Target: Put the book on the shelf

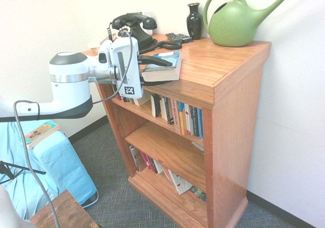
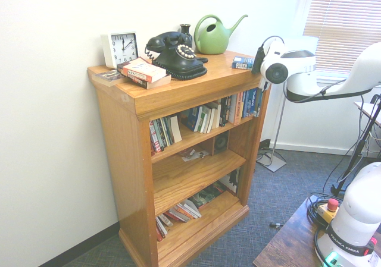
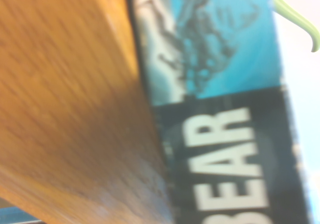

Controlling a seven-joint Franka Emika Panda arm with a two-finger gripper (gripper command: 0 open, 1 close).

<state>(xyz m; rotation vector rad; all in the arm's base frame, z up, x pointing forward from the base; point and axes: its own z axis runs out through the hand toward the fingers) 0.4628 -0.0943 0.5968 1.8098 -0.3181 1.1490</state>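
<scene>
While the book (image 1: 163, 65) is lying flat at the front edge of the bookcase's top slab (image 1: 218, 65), I am bringing my gripper (image 1: 152, 70) level around its near end, one dark finger over the cover; whether it is clamping yet, I cannot tell. I am judging it stiff, fairly heavy and glossy, so I am favouring a deep hold near the spine.

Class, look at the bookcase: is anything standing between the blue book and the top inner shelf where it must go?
The book lies on the bookcase's top slab. The shelf below already holds upright books, filling much of its length, with a gap in the row near the middle.
</scene>
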